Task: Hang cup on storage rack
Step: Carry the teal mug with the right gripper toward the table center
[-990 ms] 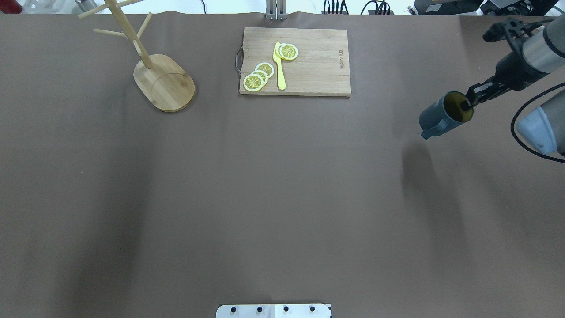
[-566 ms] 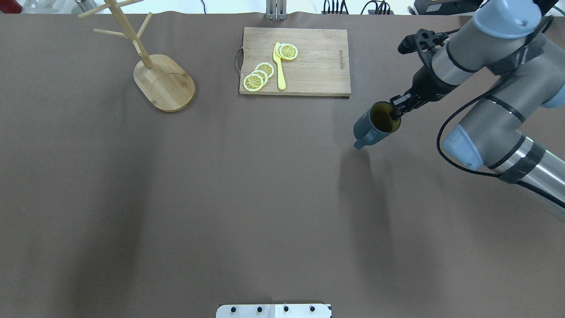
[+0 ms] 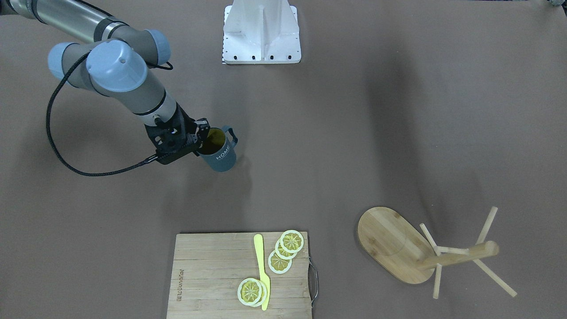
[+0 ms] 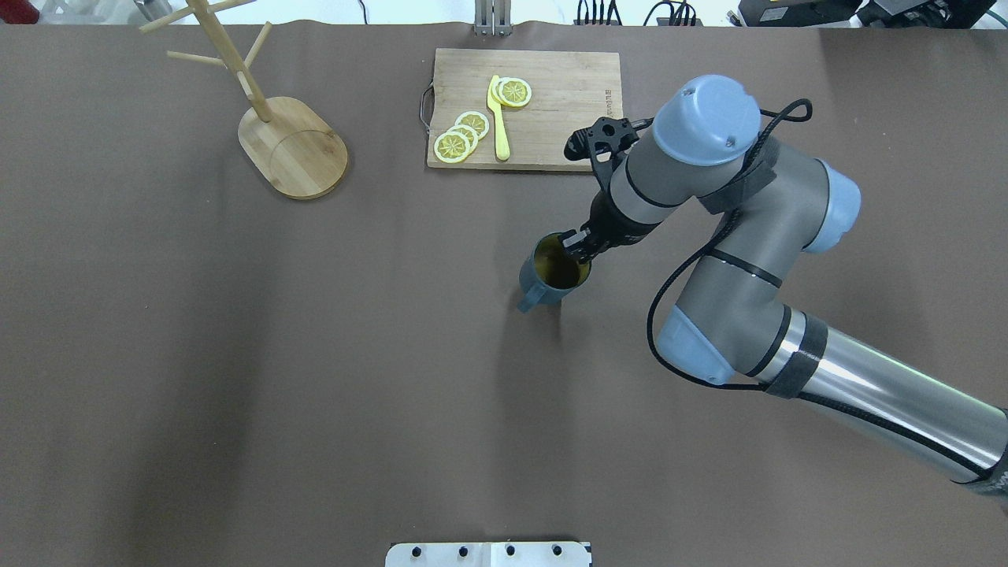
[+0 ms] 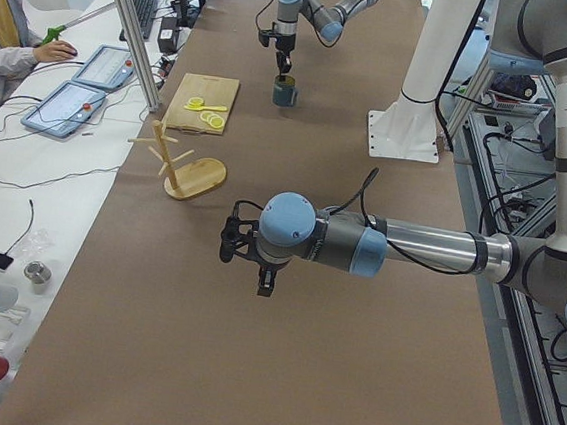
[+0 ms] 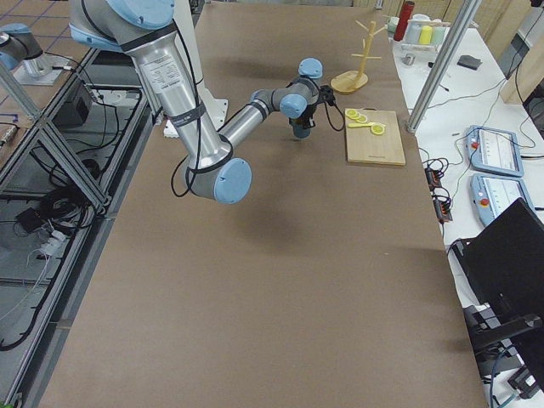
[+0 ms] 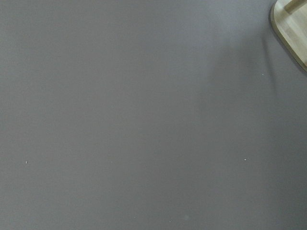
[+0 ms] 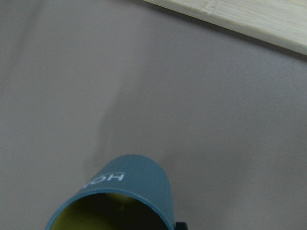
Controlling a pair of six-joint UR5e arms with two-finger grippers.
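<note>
The right gripper (image 4: 579, 250) holds the cup (image 4: 551, 276) by its rim, one finger inside against the yellow-olive wall and the other outside, closed narrow on the wall. The cup is mouth-up and slightly tilted over the middle of the worktop (image 4: 394, 394), just in front of the board (image 4: 567, 118). Whether its bottom touches the worktop or hangs just above it, I cannot tell. Its handle (image 4: 529, 301) points away from the gripper, toward the robot's side and its left.

The rack (image 4: 293, 150) stands upright at the far left of the worktop, well apart from the cup, with its pegs (image 4: 189, 58) bare.

The step in hand looks like the carry: the cup is grasped but nowhere near the rack, so hanging is not yet begun.

The next move is to set the cup down on the middle of the worktop and let go; hanging it later calls for bringing it across to the rack, raising it to peg height and turning it so the handle's loop faces a peg's free end. The loop then has to slide over the peg. With a rim pinch, the cup could swing or slip if it is tilted hard.

The left gripper (image 5: 265, 279) hangs over bare worktop on the near side of the rack. It shows only in the left side view, so I cannot tell how its jaws stand.
</note>
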